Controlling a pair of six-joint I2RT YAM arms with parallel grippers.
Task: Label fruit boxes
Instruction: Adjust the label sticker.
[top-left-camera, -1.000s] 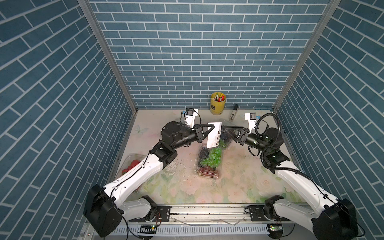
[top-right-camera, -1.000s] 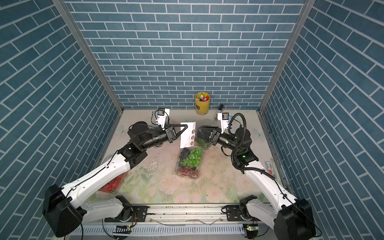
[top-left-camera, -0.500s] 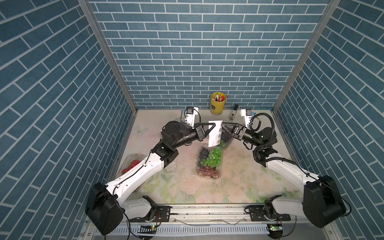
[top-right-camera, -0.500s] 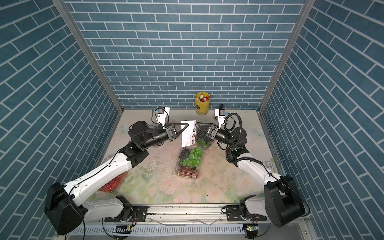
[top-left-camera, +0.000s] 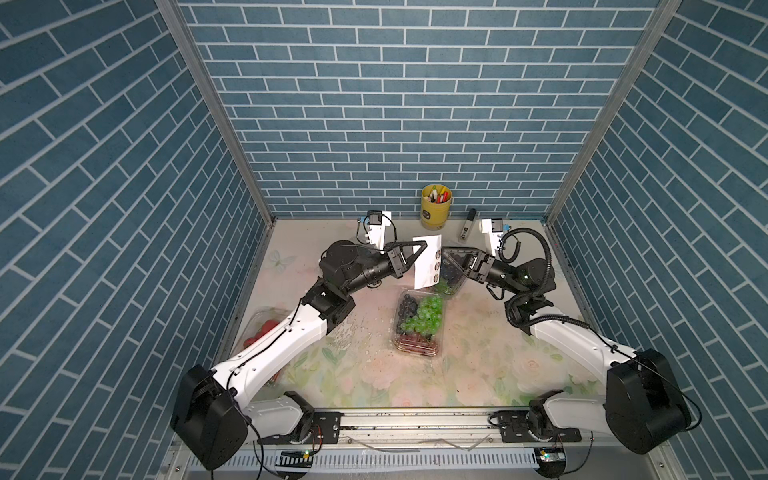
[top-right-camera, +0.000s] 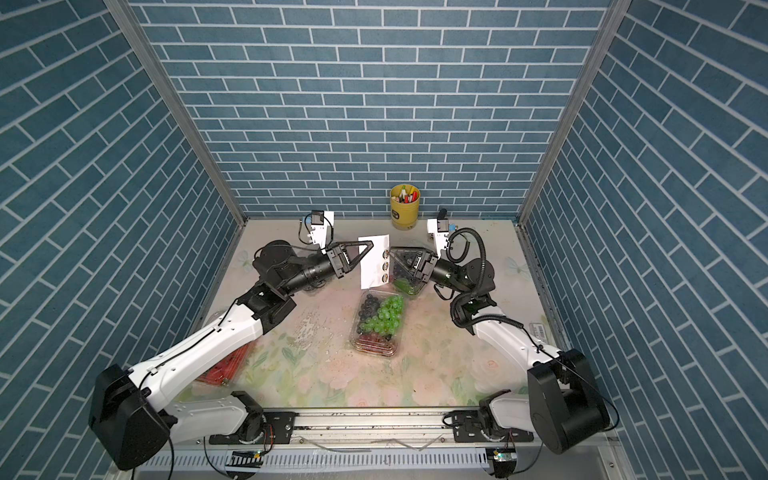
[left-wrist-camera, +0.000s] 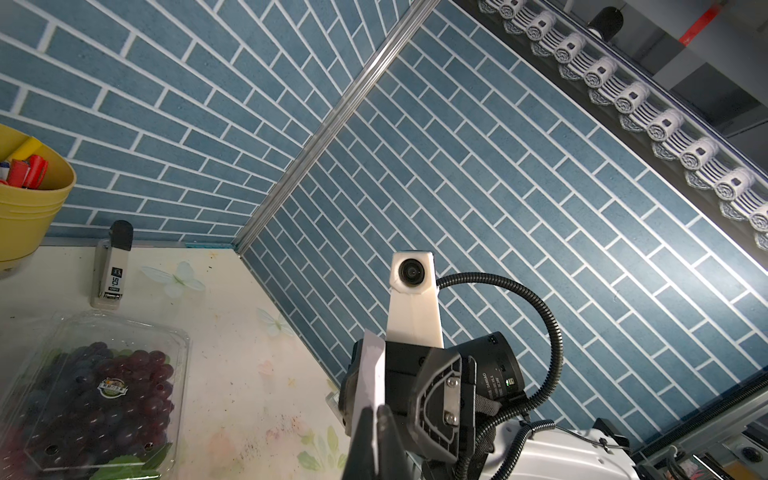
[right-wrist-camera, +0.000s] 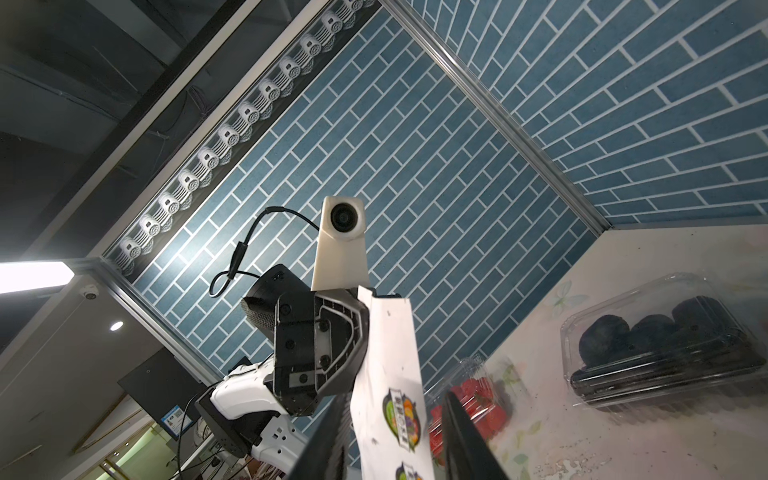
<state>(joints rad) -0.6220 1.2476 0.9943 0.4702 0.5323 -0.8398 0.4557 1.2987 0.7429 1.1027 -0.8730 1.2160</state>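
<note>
Over the worktop your right end effector has closed in, jaws part-open astride the sticker sheet that your left end effector pinches shut, so label-peeling looks next

Jaws pinch white sheet edge-on.

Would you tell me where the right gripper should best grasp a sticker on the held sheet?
Likely its rim nearest the free edge of the sticker sheet, approached from the side opposite the left gripper: the stickers line that edge; the other is clamped.
</note>
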